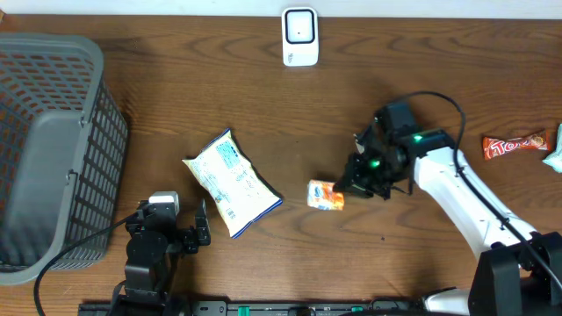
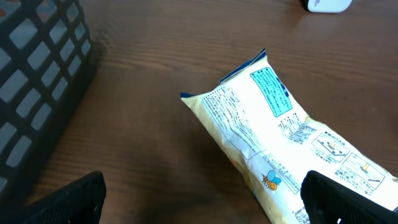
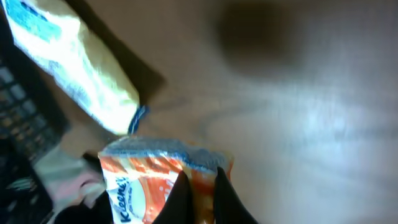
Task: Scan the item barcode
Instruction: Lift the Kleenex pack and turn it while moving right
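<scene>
The right tool [image 1: 345,188] is closed on the near edge of the small orange packet [image 1: 325,195]. In the wrist view its two fingers [image 3: 219,190] meet over the packet's crimped end, so the packet sits right at the fingertips and stretches away from them. It is clear of the desk [image 1: 421,53]. It looks like a soft film pack: light, with little stiffness, and likely to droop or swing from a one-edge pinch. The film is glossy and probably slippery, so a hold on the sealed seam, where the layers are flat and doubled, seems surer than one on the puffy middle. It does not look fragile, but squeezing the body would wrinkle whatever is printed there, and a barcode reads best on a flat face. The scanner [image 1: 299,37] stands well ahead of the right tool, across open desk. The left tool [image 1: 198,232] is spread wide and holds nothing. The pale bag [image 1: 233,182] lies just in front of it, the basket [image 1: 53,149] is off to its side, and a wrapped bar [image 1: 518,145] lies well out beyond the right arm.
</scene>
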{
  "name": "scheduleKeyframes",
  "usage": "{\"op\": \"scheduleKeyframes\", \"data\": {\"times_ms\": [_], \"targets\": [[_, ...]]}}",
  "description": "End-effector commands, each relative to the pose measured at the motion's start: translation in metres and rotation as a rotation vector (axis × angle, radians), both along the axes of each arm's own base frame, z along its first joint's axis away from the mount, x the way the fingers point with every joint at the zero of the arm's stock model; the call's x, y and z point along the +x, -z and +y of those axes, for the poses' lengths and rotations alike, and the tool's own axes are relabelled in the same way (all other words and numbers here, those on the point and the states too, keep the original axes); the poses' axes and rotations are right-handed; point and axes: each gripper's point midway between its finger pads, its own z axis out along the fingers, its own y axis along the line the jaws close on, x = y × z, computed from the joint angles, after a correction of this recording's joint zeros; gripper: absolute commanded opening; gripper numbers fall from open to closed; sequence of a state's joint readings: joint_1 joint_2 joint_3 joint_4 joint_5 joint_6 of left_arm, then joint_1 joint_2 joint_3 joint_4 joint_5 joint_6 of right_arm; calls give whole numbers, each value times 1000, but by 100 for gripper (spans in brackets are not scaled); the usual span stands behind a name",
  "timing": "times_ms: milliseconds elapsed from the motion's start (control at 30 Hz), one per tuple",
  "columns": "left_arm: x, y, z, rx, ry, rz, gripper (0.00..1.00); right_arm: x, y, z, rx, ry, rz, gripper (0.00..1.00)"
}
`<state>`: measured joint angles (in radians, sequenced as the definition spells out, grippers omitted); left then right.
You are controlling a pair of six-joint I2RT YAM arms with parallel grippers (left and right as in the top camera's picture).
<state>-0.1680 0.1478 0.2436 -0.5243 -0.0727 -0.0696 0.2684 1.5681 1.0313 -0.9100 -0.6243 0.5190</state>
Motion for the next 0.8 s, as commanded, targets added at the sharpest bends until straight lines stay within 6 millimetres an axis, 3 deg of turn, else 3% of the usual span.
{"op": "scheduleKeyframes", "data": {"times_ms": [0,367,667,767], "targets": [[0,-8,-1,6,14,-21,99,-10,-23,14,172,-11,61,1],[0,-8,-1,6,14,-21,99,-35,-66,30,440,33,275,1],[0,-8,-1,6,14,-21,99,-32,-62,27,417,44,264,1],[0,-8,-1,6,14,-21,99,-22,-44,18,308,53,204,1]]}}
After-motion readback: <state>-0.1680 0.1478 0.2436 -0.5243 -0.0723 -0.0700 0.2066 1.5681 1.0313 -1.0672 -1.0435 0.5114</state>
